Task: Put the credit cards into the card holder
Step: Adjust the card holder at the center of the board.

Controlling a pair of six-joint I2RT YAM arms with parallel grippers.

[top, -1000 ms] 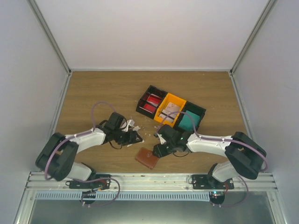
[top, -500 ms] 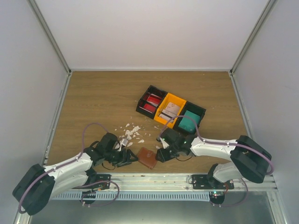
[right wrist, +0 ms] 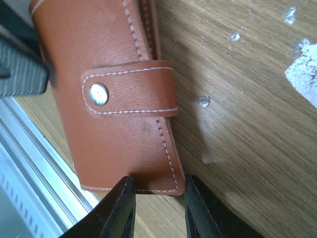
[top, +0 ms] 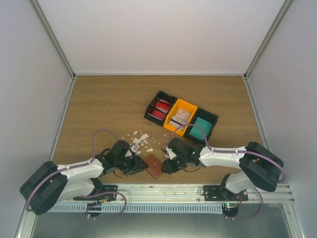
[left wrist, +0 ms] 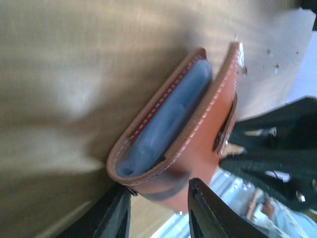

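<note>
From above: the card holder (top: 154,166) lies on the table (top: 109,104) close to my bases, slantwise to the near edge. My left gripper (top: 140,166) is on one side of it and my right gripper (top: 167,165) on the other. The credit cards (top: 202,128) are in the bin tray (top: 148,111) further out, well apart from it, so I reckon I'm bracing the holder from both sides to get it open first

Left wrist: the holder's long axis runs lower left to upper right. Its mouth gapes a bit, so the pale blue pockets (left wrist: 168,124) show. My left fingers (left wrist: 200,208) straddle its near end with the jaws partway in, and honestly I can't tell if they're pinching it

Right wrist: here it's the outer cover, long axis roughly up-down, with the snap tab (right wrist: 129,91) lying across the short way. My right fingers (right wrist: 121,210) sit at the near corner – gripping or just touching, can't tell
</note>
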